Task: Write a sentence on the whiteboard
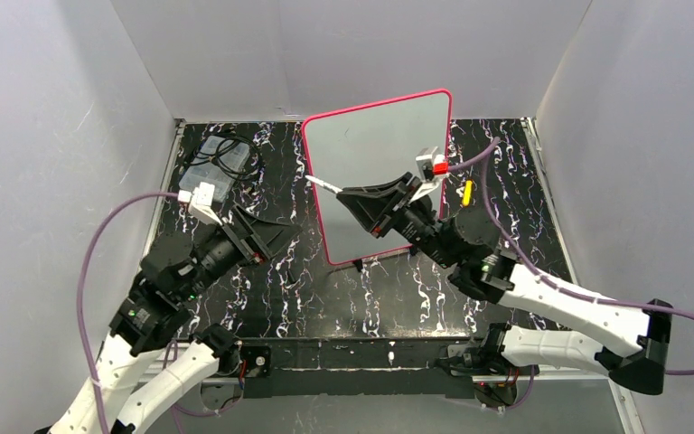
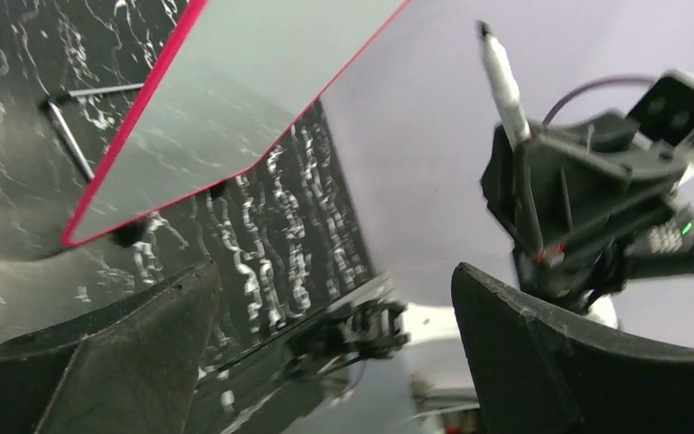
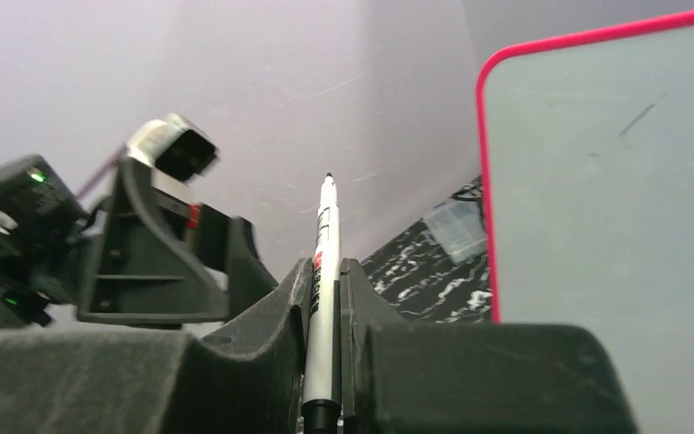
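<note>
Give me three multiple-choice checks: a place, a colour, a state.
1. The plastic box sits: A) rear left of the whiteboard B) in front of it C) under the right arm
2. The whiteboard's frame is: A) blue B) pink-red C) black
3. The right gripper is: A) open, empty B) shut on a marker C) shut on the box
Answers: A, it lies near the table's back left corner; B, a pink-red edge rings the board; B, the marker stands clamped in it.
</note>
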`<state>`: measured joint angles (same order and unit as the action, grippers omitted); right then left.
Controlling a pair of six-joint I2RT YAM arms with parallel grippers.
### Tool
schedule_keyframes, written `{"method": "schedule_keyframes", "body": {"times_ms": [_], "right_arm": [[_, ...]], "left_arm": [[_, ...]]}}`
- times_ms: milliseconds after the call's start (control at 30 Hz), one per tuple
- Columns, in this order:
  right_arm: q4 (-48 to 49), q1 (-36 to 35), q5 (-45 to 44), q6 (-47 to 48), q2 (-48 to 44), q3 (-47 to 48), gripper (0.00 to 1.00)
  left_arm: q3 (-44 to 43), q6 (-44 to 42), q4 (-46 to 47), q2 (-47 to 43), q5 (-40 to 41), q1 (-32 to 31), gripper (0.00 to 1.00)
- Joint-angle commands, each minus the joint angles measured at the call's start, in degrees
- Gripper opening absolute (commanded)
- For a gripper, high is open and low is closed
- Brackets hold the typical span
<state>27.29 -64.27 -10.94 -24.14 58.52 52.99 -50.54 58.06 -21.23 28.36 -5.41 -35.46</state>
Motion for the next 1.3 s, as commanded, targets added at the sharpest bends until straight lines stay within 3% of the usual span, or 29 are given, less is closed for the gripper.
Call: {"method": "schedule_keyframes", "body": {"times_ms": [0,233,300,433,533,633,733,833,1267], "right_arm": [[-14.9,-0.3,-5.5,7.2,-4.3,5.5,0.01],[-26.2,-0.3,-8.7,10.7,-6.4,11.7,0.01],[-26.4,-0.3,-8.2,11.8,-5.9,12.6,0.01],[-26.1,-0.2,-6.1,14.3,-3.0,15.2,0.01],[-25.2,0.7,-3.6,16.1,-1.0,17.2,0.01],[-24.2,5.6,1.3,16.1,1.3,18.6,0.01],[-20.0,17.3,16.3,10.3,3.2,18.4,0.01],[-14.4,23.5,24.6,7.3,3.3,16.0,0.01],[-10.8,24.0,25.2,10.6,5.1,14.8,0.01]], "left_arm": [[-10.8,-21.2,-13.8,6.4,-5.6,-0.1,0.98],[-20.7,-40.7,-13.9,19.4,-5.9,1.8,0.98],[-22.8,-43.4,-12.2,23.1,-11.0,5.7,0.98],[-22.5,-41.9,-1.7,28.3,-29.3,18.5,0.96],[-24.0,-43.7,2.2,31.9,-36.7,21.8,0.95],[-24.9,-45.4,5.4,35.1,-41.2,23.2,0.94],[-25.9,-47.3,6.7,38.0,-44.9,23.8,0.89],[-25.5,-48.4,7.4,39.0,-45.5,23.9,0.81],[-18.1,-48.8,19.6,39.0,-41.2,23.9,0.53]]}}
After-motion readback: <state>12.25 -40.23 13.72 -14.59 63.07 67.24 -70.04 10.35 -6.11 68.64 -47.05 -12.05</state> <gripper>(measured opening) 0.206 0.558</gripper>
